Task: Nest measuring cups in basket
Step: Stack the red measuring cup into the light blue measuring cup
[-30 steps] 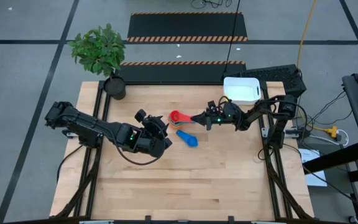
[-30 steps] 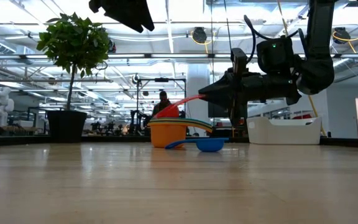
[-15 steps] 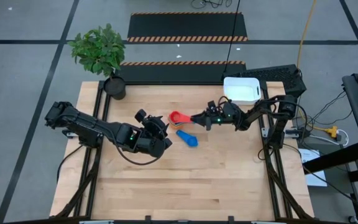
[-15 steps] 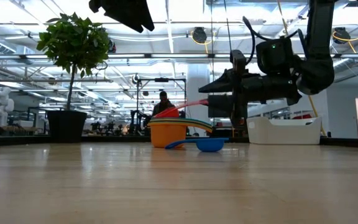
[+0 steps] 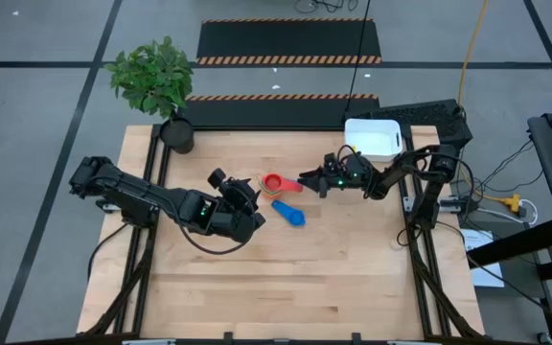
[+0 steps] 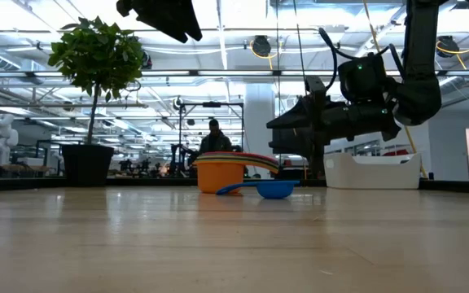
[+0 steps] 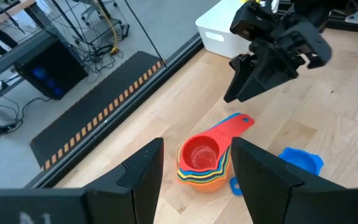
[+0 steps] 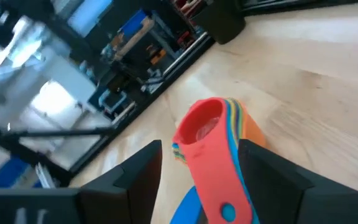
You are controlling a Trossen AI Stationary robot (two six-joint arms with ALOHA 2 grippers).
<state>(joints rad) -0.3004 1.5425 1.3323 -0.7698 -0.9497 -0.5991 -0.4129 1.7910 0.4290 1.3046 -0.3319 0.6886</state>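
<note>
Several measuring cups stand nested in a stack (image 5: 274, 182) at mid-table, the red cup (image 7: 199, 154) on top and orange at the bottom (image 6: 218, 175). Their handles fan out toward my right gripper. A separate blue cup (image 5: 292, 216) rests bowl-up on the table just near of the stack. My right gripper (image 5: 304, 178) hovers open beside the red handle (image 8: 219, 186), clear of it. My left gripper (image 5: 245, 194) waits open on the stack's left, above the table. The white basket (image 5: 372, 138) sits at the far right edge.
A potted plant (image 5: 175, 132) stands at the table's far left corner. Bare wood lies across the whole near half of the table. The right arm's elbow hangs to the right of the stack and the basket (image 6: 373, 171).
My right gripper opened and let go of the red cup's handle, then drew back slightly toward the table's right. The red cup's raised handle dropped, and the cup now sits level in the stack.
</note>
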